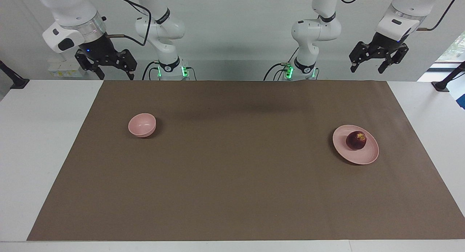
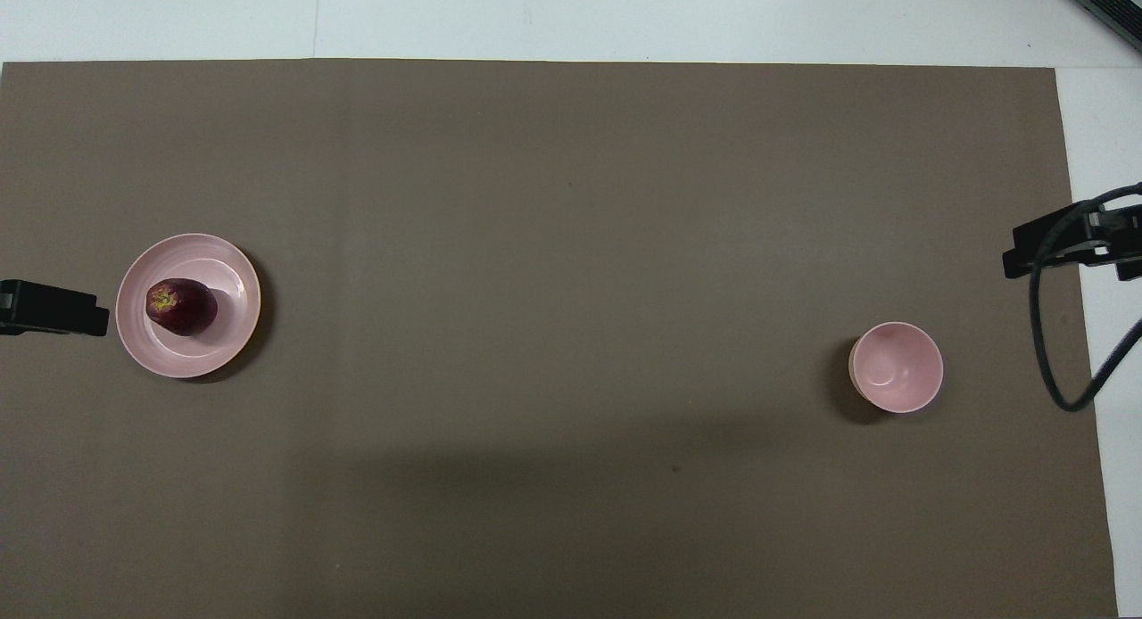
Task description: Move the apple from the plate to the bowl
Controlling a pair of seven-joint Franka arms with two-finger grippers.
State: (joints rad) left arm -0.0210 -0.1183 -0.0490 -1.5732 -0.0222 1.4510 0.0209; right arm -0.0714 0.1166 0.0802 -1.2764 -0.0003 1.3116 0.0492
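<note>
Maroon apple (image 1: 356, 140), one, on the one plate (image 1: 367, 158) at the left arm's end, one bowl (image 1: 142, 125) well apart; left gripper (image 1: 367, 67) and right gripper (image 1: 114, 76), both open and raised, wait; left should descend squarely, clasp the apple's widest girth.

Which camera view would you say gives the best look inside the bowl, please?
The overhead view: it looks almost straight down into the bowl, showing its whole empty inside. The facing view shows the bowl at a slant, mostly its inside, with a little outer wall.
</note>
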